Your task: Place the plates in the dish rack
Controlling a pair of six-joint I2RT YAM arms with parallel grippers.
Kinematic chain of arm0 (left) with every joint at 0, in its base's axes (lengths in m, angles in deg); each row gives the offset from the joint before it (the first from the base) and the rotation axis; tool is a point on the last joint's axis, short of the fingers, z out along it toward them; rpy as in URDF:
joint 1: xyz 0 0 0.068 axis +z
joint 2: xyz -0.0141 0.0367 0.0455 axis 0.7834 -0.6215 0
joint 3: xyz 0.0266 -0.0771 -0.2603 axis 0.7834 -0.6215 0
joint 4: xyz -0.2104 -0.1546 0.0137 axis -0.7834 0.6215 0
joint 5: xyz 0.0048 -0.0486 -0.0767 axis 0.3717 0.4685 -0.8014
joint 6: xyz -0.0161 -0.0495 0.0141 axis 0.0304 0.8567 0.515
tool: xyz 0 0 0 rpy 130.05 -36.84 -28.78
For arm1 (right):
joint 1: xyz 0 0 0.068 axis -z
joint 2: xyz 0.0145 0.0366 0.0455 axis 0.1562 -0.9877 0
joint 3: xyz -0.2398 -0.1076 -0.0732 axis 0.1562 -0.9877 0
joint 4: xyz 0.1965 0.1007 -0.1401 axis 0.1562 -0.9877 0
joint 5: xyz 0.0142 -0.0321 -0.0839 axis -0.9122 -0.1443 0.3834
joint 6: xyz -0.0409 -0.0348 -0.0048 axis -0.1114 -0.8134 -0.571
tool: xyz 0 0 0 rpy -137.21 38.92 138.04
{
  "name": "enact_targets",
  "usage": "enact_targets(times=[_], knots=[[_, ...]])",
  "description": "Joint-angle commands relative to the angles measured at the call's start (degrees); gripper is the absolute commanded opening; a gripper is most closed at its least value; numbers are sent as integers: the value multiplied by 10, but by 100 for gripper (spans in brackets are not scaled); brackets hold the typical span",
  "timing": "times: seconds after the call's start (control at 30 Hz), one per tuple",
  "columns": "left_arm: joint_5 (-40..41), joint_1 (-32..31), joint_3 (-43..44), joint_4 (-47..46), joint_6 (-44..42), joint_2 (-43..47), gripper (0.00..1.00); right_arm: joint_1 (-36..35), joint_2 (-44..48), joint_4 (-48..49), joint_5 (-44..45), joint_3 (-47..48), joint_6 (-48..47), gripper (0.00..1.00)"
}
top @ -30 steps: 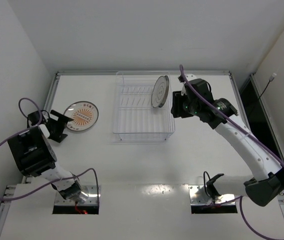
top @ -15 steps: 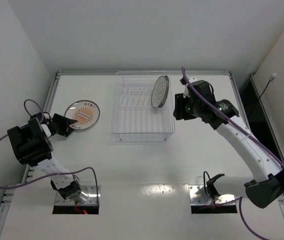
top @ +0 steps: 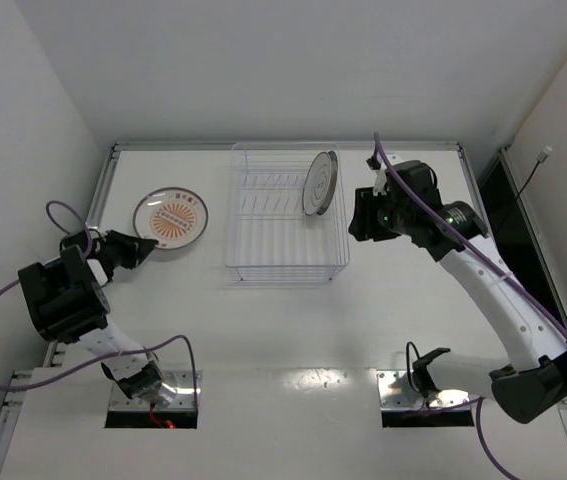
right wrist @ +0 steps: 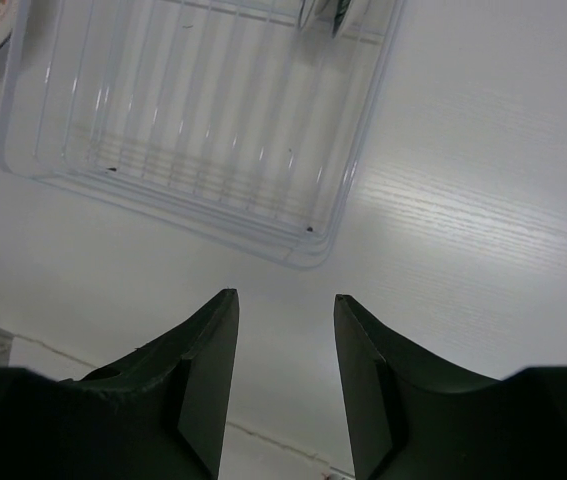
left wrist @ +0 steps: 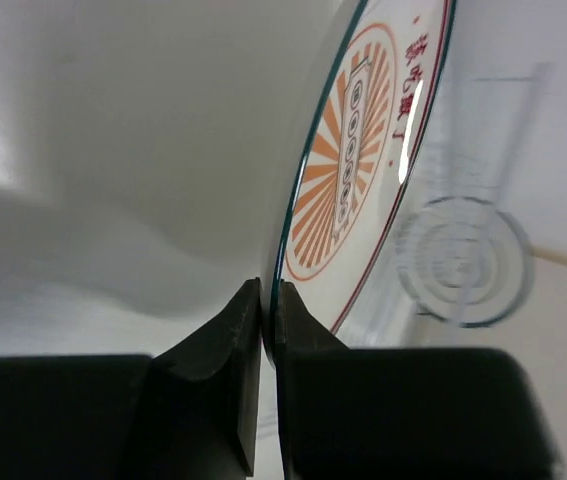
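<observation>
The plate with the orange sunburst centre (top: 170, 217) is at the left of the table, its near rim pinched in my left gripper (top: 145, 246). In the left wrist view the jaws of the left gripper (left wrist: 268, 290) are shut on that plate's thin edge (left wrist: 353, 180). A second plate (top: 319, 183) stands on edge in the back right of the clear dish rack (top: 286, 215). My right gripper (top: 356, 224) hovers just right of the rack, open and holding nothing (right wrist: 283, 295). From that wrist I see the rack (right wrist: 203, 130) ahead.
A raised rim (top: 283, 146) runs along the table's far edge. White walls close in on the left and back. Both arm bases (top: 153, 385) are bolted at the near edge. A dark panel (top: 508, 215) lies beyond the right rim.
My left gripper has swung in and closed on the sunburst plate's rim, and the plate has shifted slightly toward the back. My right arm has drawn a little to the right of the rack.
</observation>
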Motion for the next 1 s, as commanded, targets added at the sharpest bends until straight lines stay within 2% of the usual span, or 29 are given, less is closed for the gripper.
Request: enact_targets(times=[0.0,0.1,0.17,0.2,0.27,0.3,0.37,0.47,0.5,0.53,0.63,0.73,0.97], knots=[[-106,-1,-51,-324,137,49,0,8,15,20,-52,-8,4,40],[-147,-1,-77,-540,266,37,0,14,20,26,-84,-8,4,40],[-161,-1,-84,-640,330,-2,0,19,26,44,-113,-14,4,40],[-161,-1,-91,-770,416,-22,0,19,26,52,-125,-21,4,40],[-167,-6,-84,-906,509,-93,0,24,32,92,-176,-38,4,40],[-179,-12,-67,-935,540,-107,0,24,32,109,-195,-46,12,40],[-179,-39,-67,-936,540,-107,0,30,32,155,-262,-75,32,40],[-193,-103,-54,-930,526,-83,0,30,32,293,-329,-127,102,40],[-201,-120,-54,-930,526,-76,0,30,20,362,-337,-138,139,40],[-206,-151,-48,-930,515,-69,0,30,11,390,-342,-151,155,41],[-219,-193,-42,-879,478,-48,0,30,-42,454,-348,-146,190,41],[-227,-231,-37,-794,411,-2,0,25,-83,467,-361,-114,190,41],[-233,-309,-7,-449,154,100,0,30,-147,478,-351,-74,195,43]])
